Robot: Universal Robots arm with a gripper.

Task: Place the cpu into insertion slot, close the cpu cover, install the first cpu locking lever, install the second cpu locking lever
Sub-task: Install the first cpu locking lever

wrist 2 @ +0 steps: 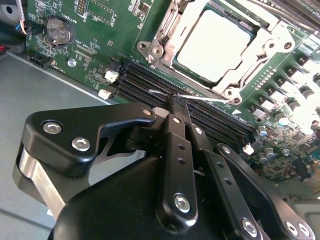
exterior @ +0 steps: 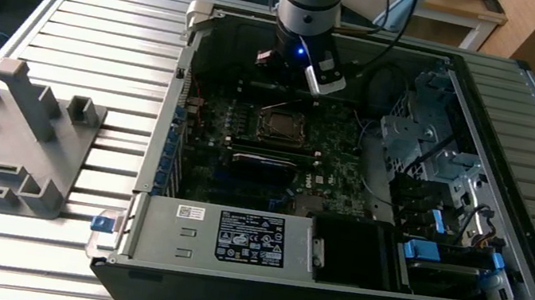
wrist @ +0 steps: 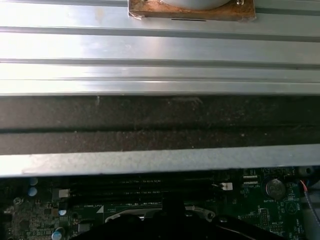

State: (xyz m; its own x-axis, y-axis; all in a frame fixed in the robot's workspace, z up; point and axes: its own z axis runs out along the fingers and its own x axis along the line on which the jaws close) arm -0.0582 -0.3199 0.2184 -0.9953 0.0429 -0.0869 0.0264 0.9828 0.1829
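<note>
claw [wrist 2: 176, 102]: fingers pressed together, tips against the thin wire locking lever [wrist 2: 210, 97].
cpu [wrist 2: 215, 42]: seated in the socket, cpu cover [wrist 2: 265, 45] lying over it; in the exterior view, 6 o'clock of the claw.
risk: the lever may slip off the narrow tips and spring back.

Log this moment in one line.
cpu: in socket | cover: closed over cpu | gripper: shut, tips at lever
</note>
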